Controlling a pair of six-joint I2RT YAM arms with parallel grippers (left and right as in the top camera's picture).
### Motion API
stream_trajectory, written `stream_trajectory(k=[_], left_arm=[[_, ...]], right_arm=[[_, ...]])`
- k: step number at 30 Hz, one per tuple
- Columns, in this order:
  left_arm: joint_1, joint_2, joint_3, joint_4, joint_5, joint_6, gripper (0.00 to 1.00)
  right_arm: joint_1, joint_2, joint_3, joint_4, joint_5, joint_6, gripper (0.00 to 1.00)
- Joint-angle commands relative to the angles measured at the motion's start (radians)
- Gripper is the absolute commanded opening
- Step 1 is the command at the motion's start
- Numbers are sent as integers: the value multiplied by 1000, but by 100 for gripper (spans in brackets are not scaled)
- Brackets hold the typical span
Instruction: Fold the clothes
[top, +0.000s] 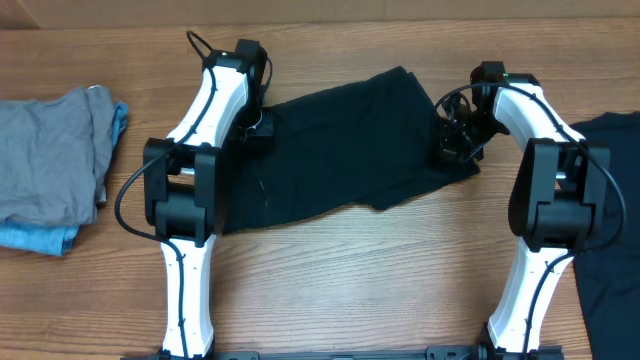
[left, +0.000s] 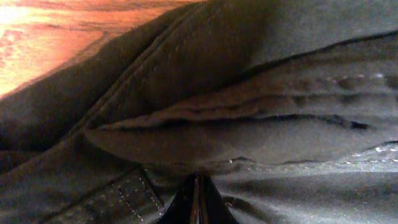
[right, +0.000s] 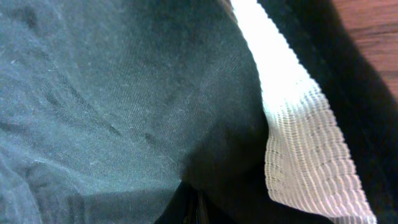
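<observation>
Both ends of black garment (top: 350, 145) pinched: left gripper (top: 258, 128), right gripper (top: 448, 148).

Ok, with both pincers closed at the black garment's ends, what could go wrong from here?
The left pincer seems to hold only a thin fold of the black garment, so it could slip when lifted. The right pincer sits in bunched cloth by the white ribbed strip, so extra layers may drag along and crease.

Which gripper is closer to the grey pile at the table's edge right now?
Left. The left gripper is at the black shirt's end nearest the grey pile; the right gripper is at the shirt's opposite end, farther away.
</observation>
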Motion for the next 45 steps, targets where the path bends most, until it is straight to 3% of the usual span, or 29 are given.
stream_trajectory(k=[1,5,6,7,8,9,11,12,13,17,26,37,38,42,43,44,45], left_arm=[[32,18,56,-16,-121,31,4],[36,-44,357,-188,-32,34,4],[41,-64,433,-250,-37,34,14],[51,-73,481,-306,-36,34,30],[64,-74,525,-376,-26,31,57],[81,-74,542,-441,-16,31,72],[116,-74,502,-480,55,85,96],[129,-73,480,-480,116,115,100],[146,-70,429,-472,167,153,100],[194,-69,237,-373,159,183,100],[257,-69,-147,34,107,161,100],[262,-69,-302,251,122,150,98],[262,-69,-310,259,139,151,94],[262,-69,-314,259,172,152,57],[262,-69,-314,255,168,156,52],[262,-69,-314,249,160,167,34],[264,-69,-311,243,141,178,12]], right_arm=[[-21,51,-21,22,109,1,4],[-22,51,2,-4,109,-3,4],[-22,51,2,-12,109,-3,4],[-22,51,2,-19,108,-3,4],[-21,51,2,-22,96,-3,4],[-22,51,2,-21,71,-3,7],[-21,51,2,-21,25,-3,13],[-21,51,2,-22,18,-3,17],[-21,51,2,-24,13,-3,21],[-21,51,2,-21,11,-3,23],[-21,51,-3,64,13,-3,23],[-21,51,-5,91,13,-3,24],[-21,51,-5,92,12,-3,25],[-21,51,-5,93,12,-3,27],[-21,51,-5,91,12,-3,27],[-21,51,-5,90,12,-3,27],[-21,51,-5,90,12,-3,18]])
